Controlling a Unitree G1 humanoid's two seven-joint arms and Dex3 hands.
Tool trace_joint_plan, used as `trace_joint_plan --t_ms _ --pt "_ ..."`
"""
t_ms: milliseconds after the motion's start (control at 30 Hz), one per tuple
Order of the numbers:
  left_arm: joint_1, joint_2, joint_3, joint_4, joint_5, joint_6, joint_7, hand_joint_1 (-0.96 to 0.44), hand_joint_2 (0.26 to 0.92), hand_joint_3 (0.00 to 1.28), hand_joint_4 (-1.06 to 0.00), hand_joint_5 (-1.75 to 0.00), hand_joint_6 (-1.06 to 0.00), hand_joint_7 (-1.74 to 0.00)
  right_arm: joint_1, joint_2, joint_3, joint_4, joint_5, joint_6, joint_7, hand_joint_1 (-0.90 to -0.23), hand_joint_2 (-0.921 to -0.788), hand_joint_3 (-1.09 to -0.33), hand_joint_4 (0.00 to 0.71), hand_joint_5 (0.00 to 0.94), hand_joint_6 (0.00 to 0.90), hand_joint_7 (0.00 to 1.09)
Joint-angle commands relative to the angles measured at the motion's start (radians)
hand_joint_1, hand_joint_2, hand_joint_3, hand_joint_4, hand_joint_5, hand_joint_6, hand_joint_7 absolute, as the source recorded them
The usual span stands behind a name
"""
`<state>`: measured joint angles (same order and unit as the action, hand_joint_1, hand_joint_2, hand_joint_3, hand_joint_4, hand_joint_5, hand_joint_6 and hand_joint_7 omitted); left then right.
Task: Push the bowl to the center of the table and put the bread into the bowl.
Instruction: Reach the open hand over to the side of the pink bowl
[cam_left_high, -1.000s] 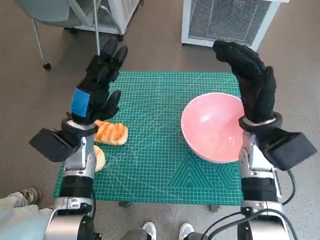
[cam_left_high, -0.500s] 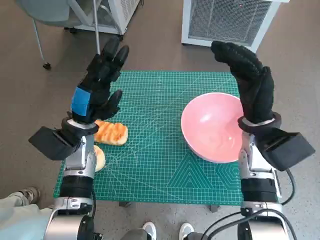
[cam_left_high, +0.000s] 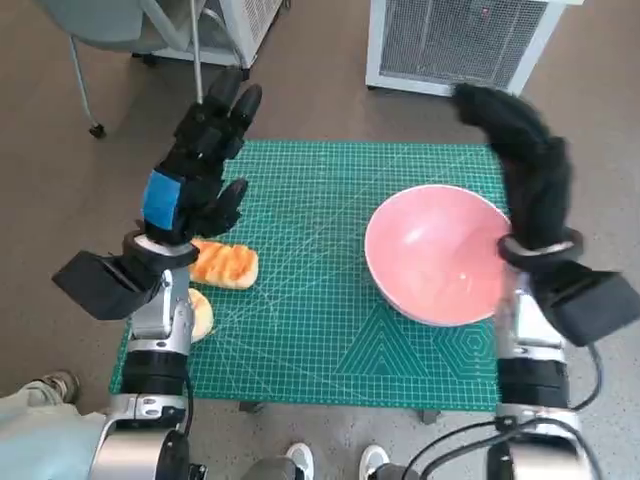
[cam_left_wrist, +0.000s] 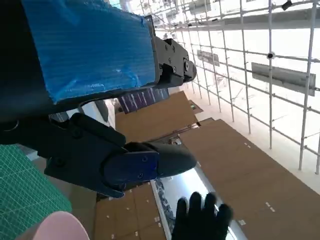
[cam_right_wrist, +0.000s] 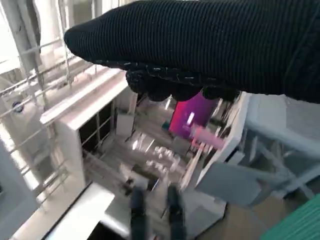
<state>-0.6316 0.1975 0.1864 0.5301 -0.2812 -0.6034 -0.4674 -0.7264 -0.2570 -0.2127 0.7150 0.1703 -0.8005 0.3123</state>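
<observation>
Head view shows a green cutting mat (cam_left_high: 320, 290) covering the tabletop, with the pink bowl (cam_left_high: 435, 255) sitting toward its right edge, off the middle. The bread (cam_left_high: 225, 266), a grilled orange-brown piece, lies near the left edge, and a second rounder piece (cam_left_high: 200, 315) sits just beside it, closer to the robot and partly hidden by the left forearm. The left hand (cam_left_high: 195, 170) hangs above the bread with its fingers spread apart and nothing in them. The right hand (cam_left_high: 525, 165), blurred, is raised over the far right rim of the bowl, fingers extended and curving forward, holding nothing. A white mesh-fronted unit (cam_left_high: 460, 40) stands on the floor beyond the tabletop.
</observation>
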Motion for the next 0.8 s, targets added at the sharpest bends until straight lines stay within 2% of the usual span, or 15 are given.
trace_joint_plan --t_ms 33,200,367,633,800 --pt "-0.006 0.006 0.011 0.015 -0.011 -0.016 -0.007 -0.73 0.921 0.43 -0.19 0.0 -0.2 0.0 -0.02 -0.056 -0.04 0.188 -0.056 -0.033 -0.107 -0.737 -0.921 -0.806 0.235 0.048 -0.001 0.69" --pt "-0.011 0.003 0.016 0.03 -0.017 -0.019 -0.013 -0.72 0.921 0.43 -0.19 0.0 -0.2 0.0 -0.052 -0.101 -0.048 0.346 -0.096 -0.023 -0.196 -0.742 -0.921 -0.803 0.242 0.043 0.009 0.66" --pt "-0.014 0.002 0.019 0.047 -0.015 -0.032 -0.015 -0.72 0.921 0.43 -0.19 0.0 -0.21 -0.01 -0.064 -0.127 -0.049 0.445 -0.107 0.019 -0.23 -0.738 -0.921 -0.803 0.241 0.036 0.008 0.63" --pt "-0.015 0.007 0.022 0.067 -0.007 -0.056 -0.015 -0.71 0.921 0.43 -0.19 0.0 -0.21 -0.01 -0.057 -0.139 -0.046 0.521 -0.115 0.093 -0.268 -0.699 -0.921 -0.82 0.233 0.026 0.013 0.61" --pt "-0.013 0.009 0.021 0.071 0.001 -0.067 -0.007 -0.71 0.921 0.43 -0.19 0.0 -0.21 -0.01 -0.046 -0.138 -0.05 0.555 -0.109 0.145 -0.277 -0.68 -0.921 -0.834 0.233 0.015 0.022 0.56"
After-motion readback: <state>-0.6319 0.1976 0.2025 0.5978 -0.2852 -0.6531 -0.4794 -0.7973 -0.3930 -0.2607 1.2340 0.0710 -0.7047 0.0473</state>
